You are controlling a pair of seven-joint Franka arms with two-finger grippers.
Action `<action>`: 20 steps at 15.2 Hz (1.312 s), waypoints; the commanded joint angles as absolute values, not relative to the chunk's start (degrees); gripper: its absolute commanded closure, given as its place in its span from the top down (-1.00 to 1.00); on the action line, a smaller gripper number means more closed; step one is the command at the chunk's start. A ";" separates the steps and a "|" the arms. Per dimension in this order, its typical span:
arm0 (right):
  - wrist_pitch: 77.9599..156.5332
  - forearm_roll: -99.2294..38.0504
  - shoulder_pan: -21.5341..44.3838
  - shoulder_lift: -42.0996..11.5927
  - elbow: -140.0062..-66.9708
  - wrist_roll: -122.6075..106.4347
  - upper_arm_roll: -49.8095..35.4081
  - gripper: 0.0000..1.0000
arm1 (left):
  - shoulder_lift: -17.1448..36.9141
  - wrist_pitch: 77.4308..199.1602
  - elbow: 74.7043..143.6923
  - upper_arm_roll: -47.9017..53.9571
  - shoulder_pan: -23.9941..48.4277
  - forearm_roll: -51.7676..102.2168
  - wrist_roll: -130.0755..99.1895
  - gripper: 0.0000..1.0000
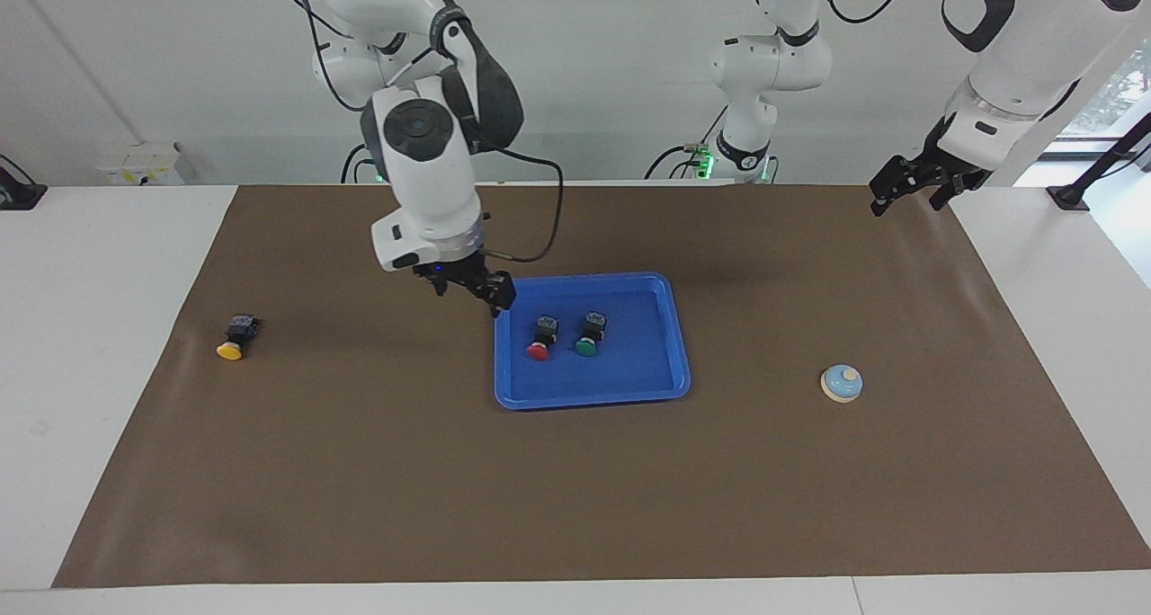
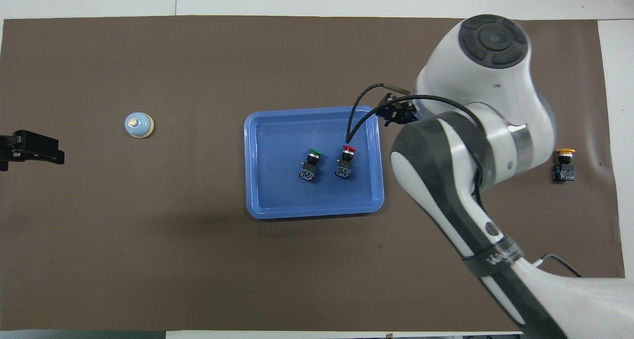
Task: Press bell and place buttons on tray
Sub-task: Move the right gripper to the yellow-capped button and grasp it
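From overhead, the right arm's bulky wrist hides most of the right gripper (image 2: 396, 112), the left gripper (image 2: 30, 149) is cut off by the picture's edge, and the yellow button's (image 2: 565, 164) body is too small for detail.
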State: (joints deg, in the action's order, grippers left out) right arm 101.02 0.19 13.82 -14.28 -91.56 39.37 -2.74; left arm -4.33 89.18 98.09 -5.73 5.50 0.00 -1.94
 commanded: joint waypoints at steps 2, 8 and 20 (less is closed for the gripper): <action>100.11 3.86 5.12 -11.43 -95.71 24.56 -3.52 1.00 | -5.71 88.68 99.32 -5.71 5.45 -0.18 -2.29 1.00; 110.79 4.66 -9.91 -8.36 -106.14 5.48 -3.52 1.00 | -5.71 88.68 99.32 -5.71 5.45 -0.18 -2.29 1.00; 144.66 4.66 -24.34 -5.80 -129.11 -10.72 -3.60 1.00 | -5.71 88.68 99.32 -5.71 5.45 -0.18 -2.29 1.00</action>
State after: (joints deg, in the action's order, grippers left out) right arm 141.83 3.97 -22.93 -6.48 -126.47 -10.29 -2.57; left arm -4.33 89.18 98.09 -5.73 5.50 0.00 -1.94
